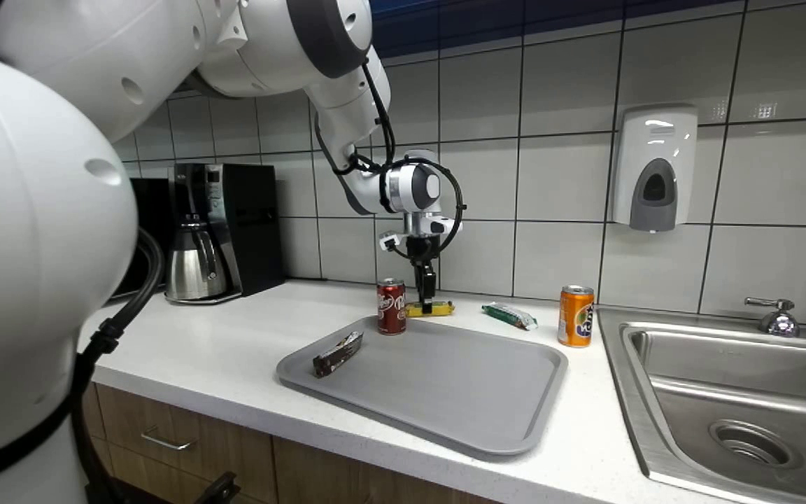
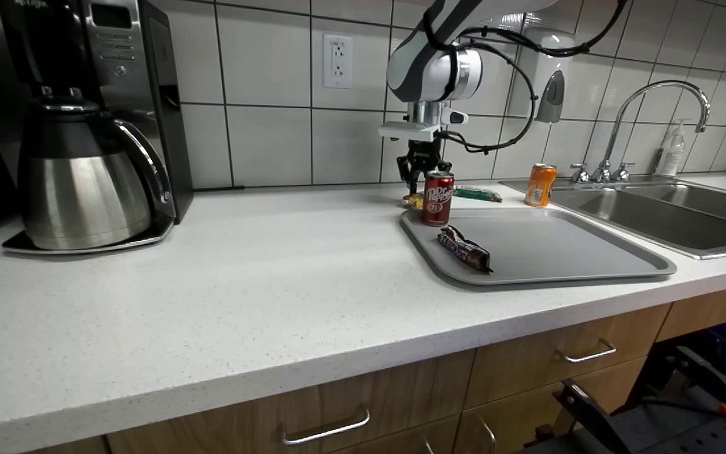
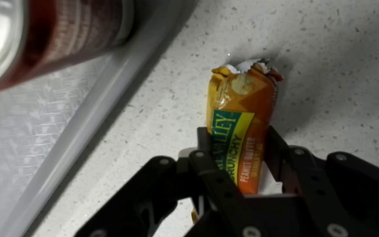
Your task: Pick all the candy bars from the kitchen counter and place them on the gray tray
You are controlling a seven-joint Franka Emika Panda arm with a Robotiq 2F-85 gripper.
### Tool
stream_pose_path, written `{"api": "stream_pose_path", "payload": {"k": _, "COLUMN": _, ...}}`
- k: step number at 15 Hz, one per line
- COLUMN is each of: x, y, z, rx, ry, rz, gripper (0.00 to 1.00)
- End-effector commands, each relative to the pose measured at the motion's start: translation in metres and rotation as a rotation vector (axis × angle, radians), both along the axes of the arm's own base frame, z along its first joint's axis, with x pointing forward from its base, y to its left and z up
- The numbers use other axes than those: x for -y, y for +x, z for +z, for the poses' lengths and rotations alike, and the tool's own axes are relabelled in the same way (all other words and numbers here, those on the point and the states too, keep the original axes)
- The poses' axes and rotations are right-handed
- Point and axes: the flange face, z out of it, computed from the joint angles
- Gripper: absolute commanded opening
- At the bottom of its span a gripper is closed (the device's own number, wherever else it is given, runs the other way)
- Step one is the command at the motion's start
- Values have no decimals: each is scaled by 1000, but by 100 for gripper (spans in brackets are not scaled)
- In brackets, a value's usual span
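The yellow bar (image 3: 242,95) lay on the counter (image 3: 334,82) near the tray (image 3: 74,141), the jaws of the gripper (image 3: 237,144) pinching its long sides around mid-length. Labelled "crunchy", it was probably light, stiff and brittle within a slick wrapper; a gentle hold across its width, clear of the crimped end, seemed best. The dark bar (image 1: 338,355) lay on the tray, the green bar (image 1: 508,315) on the counter.

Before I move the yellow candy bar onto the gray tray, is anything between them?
Partly: the red can stands on the gray tray, at its corner near the yellow candy bar. Beside the can, only the low rim lies between.
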Motion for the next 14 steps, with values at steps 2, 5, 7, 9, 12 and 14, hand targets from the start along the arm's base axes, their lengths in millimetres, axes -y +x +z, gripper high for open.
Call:
{"api": "stream_pose_path", "payload": {"k": 2, "x": 4, "y": 2, "z": 22, "rx": -10, "ry": 27, "rz": -17, "gripper": 18}}
{"api": "stream_pose_path", "payload": {"k": 5, "x": 6, "y": -2, "z": 39, "rx": -1, "ry": 34, "rz": -7, "gripper": 18}}
{"api": "stream_pose_path", "payload": {"k": 7, "x": 8, "y": -7, "z": 52, "rx": 4, "ry": 33, "rz": -3, "gripper": 18}}
{"api": "stream_pose_path", "payload": {"k": 9, "x": 13, "y": -11, "z": 63, "rx": 8, "ry": 36, "rz": -6, "gripper": 18}}
{"api": "stream_pose_path", "payload": {"k": 12, "x": 24, "y": -17, "z": 79, "rx": 16, "ry": 37, "rz": -19, "gripper": 18}}
{"api": "stream_pose_path", "payload": {"k": 14, "x": 32, "y": -22, "z": 90, "rx": 20, "ry": 40, "rz": -26, "gripper": 18}}
